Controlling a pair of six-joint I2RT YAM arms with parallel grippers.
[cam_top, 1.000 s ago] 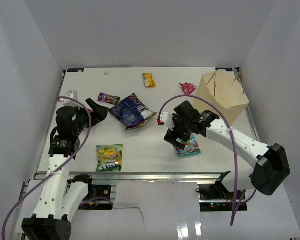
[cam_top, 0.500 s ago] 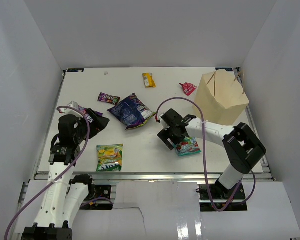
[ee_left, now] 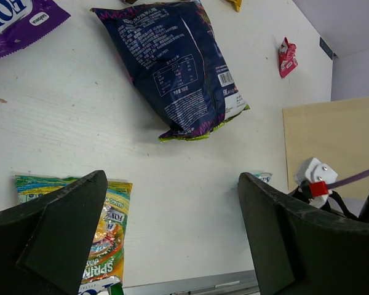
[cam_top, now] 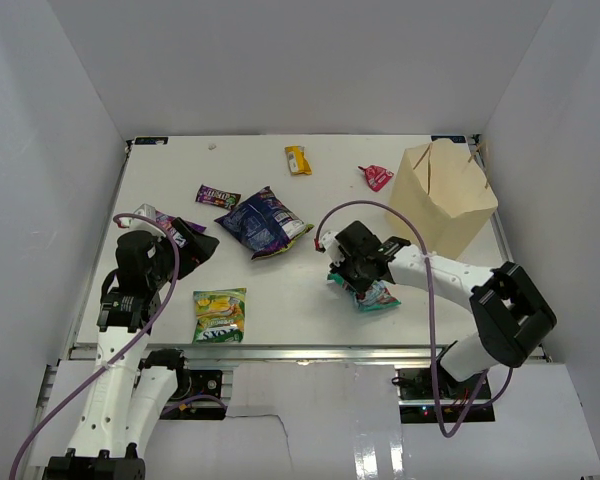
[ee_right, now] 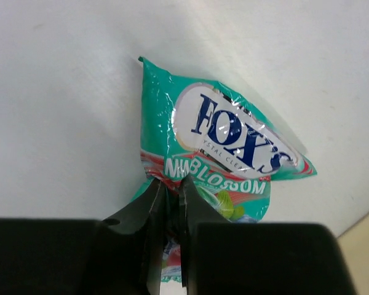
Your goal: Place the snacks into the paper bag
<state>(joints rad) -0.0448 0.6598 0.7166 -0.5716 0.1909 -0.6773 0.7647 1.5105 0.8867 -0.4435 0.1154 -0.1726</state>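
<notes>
Though half-hidden, teal-white bag [ee_right: 227, 132] in gripper [ee_right: 170, 185]

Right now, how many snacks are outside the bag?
7: yellow wrapper far centre; pink wrapper by paper bag; brown packet, blue bag centre-left; green bag near left; purple packet by left gripper; teal bag in right gripper. More may be hidden.

Left arm [cam_top: 115, 355] and right arm [cam_top: 448, 271] are showing white shells, black joints; a purple cable [cam_top: 365, 204] is trailing off each; left gripper [ee_left: 172, 178] and right gripper [ee_right: 171, 183] are wearing black fingers; a white-and-red plug [ee_left: 315, 177] is showing at four o'clock, left wrist view.
</notes>
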